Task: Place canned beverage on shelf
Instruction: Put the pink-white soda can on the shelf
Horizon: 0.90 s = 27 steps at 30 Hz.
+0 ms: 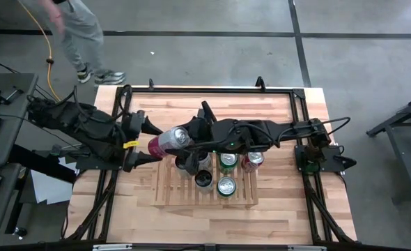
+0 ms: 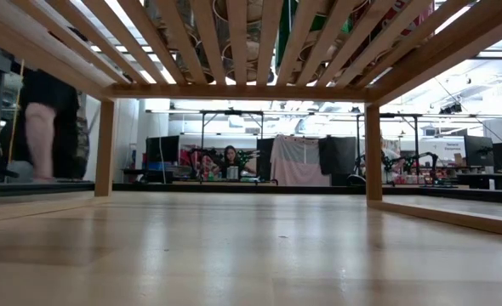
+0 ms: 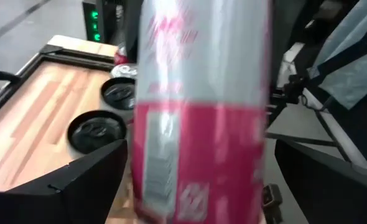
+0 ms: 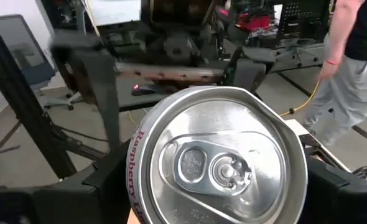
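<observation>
A pink and silver beverage can [image 1: 165, 143] hangs slanted in the air over the left end of the slatted wooden shelf [image 1: 171, 195]. Its top [image 4: 221, 165] faces the table's right. My right gripper [image 1: 189, 139], reaching in from the right, is shut on the can's top end. My left gripper [image 1: 152, 143] is open. Its fingers [image 3: 78, 183] stand on either side of the can's bottom half [image 3: 199, 155], and I see no touch. The low view shows the shelf's underside [image 2: 251, 42]. My right gripper pinches the can's side wall just below the top rim [image 4: 139, 186] between its two fingers [image 4: 106, 183]. It comes nearly level from the table's right and looks straight onto the lid. The can is clear of the shelf, slanted, with its bottom toward the left arm.
Several cans stand on the shelf: two green [image 1: 226, 162] [image 1: 226, 186], one red [image 1: 253, 160], three dark-topped [image 1: 203, 179] [image 1: 184, 164]. A black frame rail [image 1: 212, 89] runs round the tabletop. A person [image 1: 80, 35] walks beyond the far left corner.
</observation>
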Tool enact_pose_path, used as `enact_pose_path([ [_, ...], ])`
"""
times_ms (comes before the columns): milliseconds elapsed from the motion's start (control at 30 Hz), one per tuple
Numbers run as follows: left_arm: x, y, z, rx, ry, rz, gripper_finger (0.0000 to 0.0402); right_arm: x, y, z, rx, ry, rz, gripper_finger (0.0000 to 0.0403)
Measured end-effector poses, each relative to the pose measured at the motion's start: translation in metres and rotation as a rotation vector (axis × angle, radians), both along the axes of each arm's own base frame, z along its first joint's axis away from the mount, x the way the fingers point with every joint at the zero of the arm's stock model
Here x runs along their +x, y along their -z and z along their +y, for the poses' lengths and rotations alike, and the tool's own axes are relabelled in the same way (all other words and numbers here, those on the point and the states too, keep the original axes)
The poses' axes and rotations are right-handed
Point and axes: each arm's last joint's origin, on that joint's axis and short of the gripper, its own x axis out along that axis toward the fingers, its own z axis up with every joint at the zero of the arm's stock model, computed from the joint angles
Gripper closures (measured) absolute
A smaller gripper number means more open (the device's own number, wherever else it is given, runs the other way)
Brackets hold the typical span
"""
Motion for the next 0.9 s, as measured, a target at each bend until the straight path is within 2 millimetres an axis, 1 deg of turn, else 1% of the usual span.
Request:
enact_pose_path([
  [100,0.005,-0.003,-0.002,-0.005,0.01,0.001,0.0002,0.001,0.002,0.001,0.001,-0.014,0.013,0.0112],
  [300,0.01,0.001,-0.005,-0.019,0.006,0.036,0.0002,0.003,0.005,0.002,0.008,-0.023,0.016,0.0112],
  [400,0.012,0.003,-0.005,-0.021,0.003,0.049,0.0011,0.006,0.006,0.003,0.009,-0.038,0.012,0.0112],
  [533,0.013,0.004,-0.006,-0.019,0.003,0.056,0.0045,0.006,0.007,0.004,0.01,-0.044,0.012,0.0112],
  [700,0.012,0.003,-0.006,-0.02,0.004,0.057,0.0124,0.006,0.006,0.005,0.01,-0.05,0.001,0.0112],
  [833,0.008,0.003,-0.004,-0.018,0.004,0.063,0.0128,0.007,0.005,0.005,0.012,-0.056,-0.005,0.0109],
  [867,0.007,0.003,-0.004,-0.018,0.005,0.062,0.0128,0.007,0.005,0.005,0.012,-0.058,-0.005,0.0093],
  [900,0.005,0.002,-0.003,-0.016,0.006,0.064,0.0128,0.007,0.005,0.004,0.013,-0.058,-0.006,0.007],
])
